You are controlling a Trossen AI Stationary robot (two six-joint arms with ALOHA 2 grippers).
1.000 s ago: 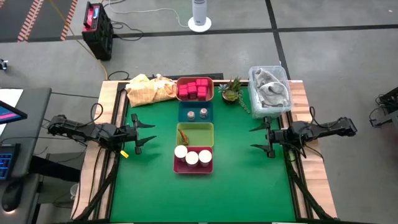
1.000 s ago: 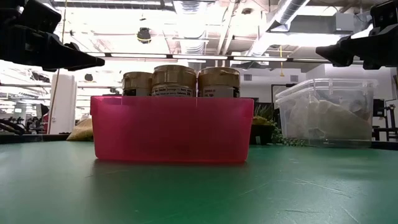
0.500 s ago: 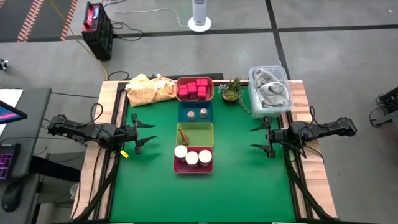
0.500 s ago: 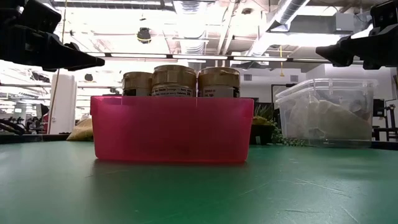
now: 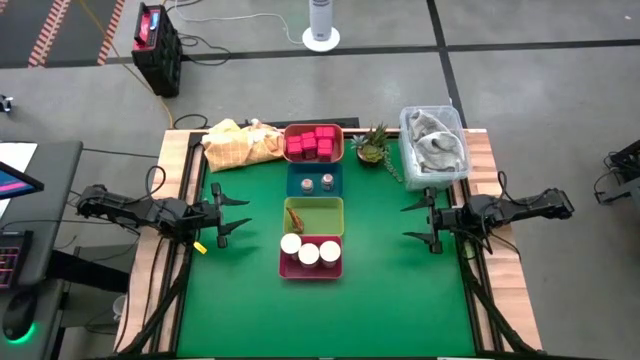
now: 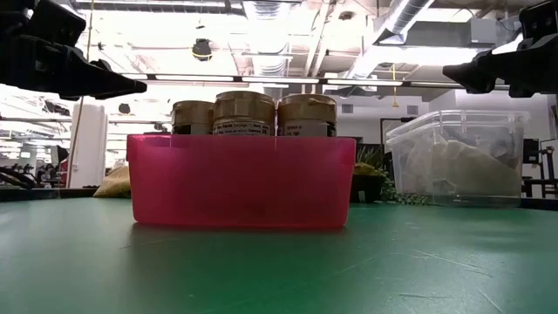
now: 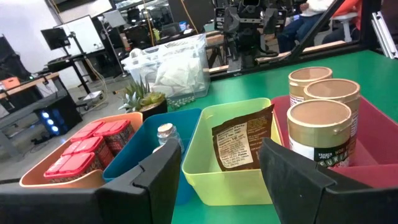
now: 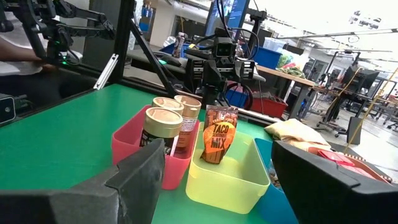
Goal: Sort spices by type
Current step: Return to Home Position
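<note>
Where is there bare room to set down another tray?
Bare green mat lies in front of the magenta tray, and beside the tray column toward the left gripper and the right gripper. The far edge is crowded: cloth, orange tray, plant, clear bin.

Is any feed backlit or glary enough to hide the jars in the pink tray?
Low view: bright ceiling lights behind silhouette the left gripper and right gripper, but the jars in the pink tray are readable. High view: even light, no glare on the green mat.
</note>
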